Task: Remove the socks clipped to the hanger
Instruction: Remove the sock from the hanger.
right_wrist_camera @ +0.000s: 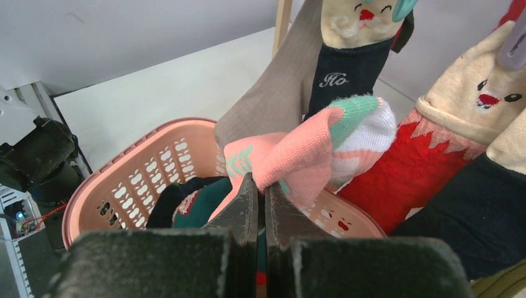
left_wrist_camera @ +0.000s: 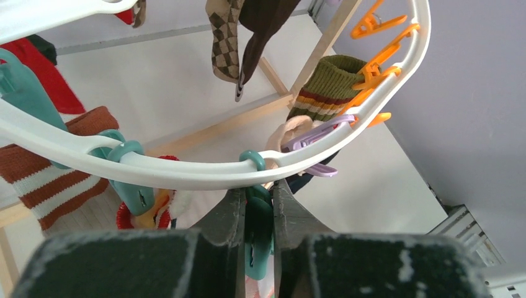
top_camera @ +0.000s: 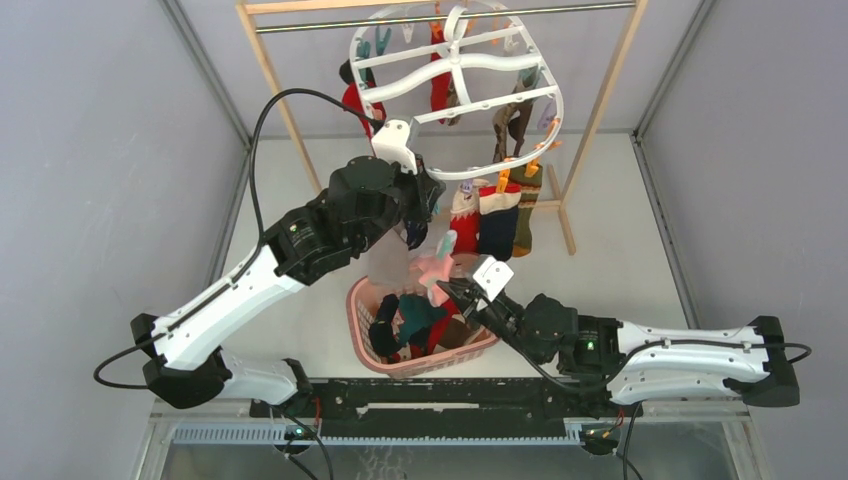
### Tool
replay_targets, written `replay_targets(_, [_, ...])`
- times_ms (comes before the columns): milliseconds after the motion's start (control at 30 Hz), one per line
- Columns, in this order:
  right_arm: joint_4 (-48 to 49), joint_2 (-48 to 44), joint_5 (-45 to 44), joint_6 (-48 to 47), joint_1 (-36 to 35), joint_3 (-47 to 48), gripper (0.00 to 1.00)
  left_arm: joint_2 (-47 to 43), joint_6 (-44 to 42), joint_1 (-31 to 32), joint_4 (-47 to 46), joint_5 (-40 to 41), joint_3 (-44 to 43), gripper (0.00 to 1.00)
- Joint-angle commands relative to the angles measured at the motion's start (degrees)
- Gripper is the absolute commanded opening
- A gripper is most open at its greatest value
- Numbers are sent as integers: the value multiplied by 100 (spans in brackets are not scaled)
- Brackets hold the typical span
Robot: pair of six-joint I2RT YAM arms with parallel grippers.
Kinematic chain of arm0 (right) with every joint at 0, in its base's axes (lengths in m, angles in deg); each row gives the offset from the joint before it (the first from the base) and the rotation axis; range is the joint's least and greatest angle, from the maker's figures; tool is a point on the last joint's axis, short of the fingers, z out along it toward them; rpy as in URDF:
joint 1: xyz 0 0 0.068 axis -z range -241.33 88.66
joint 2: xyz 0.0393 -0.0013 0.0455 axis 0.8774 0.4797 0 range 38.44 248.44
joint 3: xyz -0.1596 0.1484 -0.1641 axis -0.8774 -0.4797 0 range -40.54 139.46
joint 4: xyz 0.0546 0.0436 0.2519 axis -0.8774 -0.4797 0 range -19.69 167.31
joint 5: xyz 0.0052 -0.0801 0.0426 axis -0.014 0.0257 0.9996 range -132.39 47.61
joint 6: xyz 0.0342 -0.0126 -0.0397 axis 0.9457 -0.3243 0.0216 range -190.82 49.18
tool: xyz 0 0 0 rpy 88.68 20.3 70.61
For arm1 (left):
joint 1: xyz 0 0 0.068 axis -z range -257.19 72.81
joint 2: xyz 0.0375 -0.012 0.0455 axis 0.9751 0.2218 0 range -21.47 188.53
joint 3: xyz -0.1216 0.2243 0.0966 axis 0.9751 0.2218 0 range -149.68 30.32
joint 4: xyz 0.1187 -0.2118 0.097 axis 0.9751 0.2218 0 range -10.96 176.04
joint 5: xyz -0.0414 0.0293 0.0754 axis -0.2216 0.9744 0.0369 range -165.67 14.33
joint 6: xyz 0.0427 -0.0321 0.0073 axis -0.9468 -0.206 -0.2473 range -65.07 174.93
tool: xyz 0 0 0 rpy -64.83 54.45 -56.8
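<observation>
Socks (top_camera: 497, 215) in navy, red and olive hang clipped under the near rim of the white oval hanger (left_wrist_camera: 186, 174), which is hooked on the wooden-framed rail (top_camera: 612, 75). The left gripper (left_wrist_camera: 257, 195) reaches up beneath that rim, its jaws squeezed on a teal clip (left_wrist_camera: 258, 239). The right gripper (right_wrist_camera: 262, 186) sits low over the pink lattice basket (right_wrist_camera: 142, 164), jaws pinched closed on a pink sock (right_wrist_camera: 291, 149) with a mint and white toe. More socks lie in the basket.
</observation>
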Motion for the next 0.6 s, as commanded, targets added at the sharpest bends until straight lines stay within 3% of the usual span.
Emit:
replay_targets(0, [210, -143, -44, 74, -64, 87, 0, -139, -74, -29, -171, -80, -243, 1])
replay_targets(200, [-128, -87, 71, 425, -129, 87, 0, -139, -104, -32, -149, -93, -239, 7])
replay_targets(567, [-505, 190, -443, 1085, -963, -141, 0, -193, -159, -43, -125, -99, -181, 22])
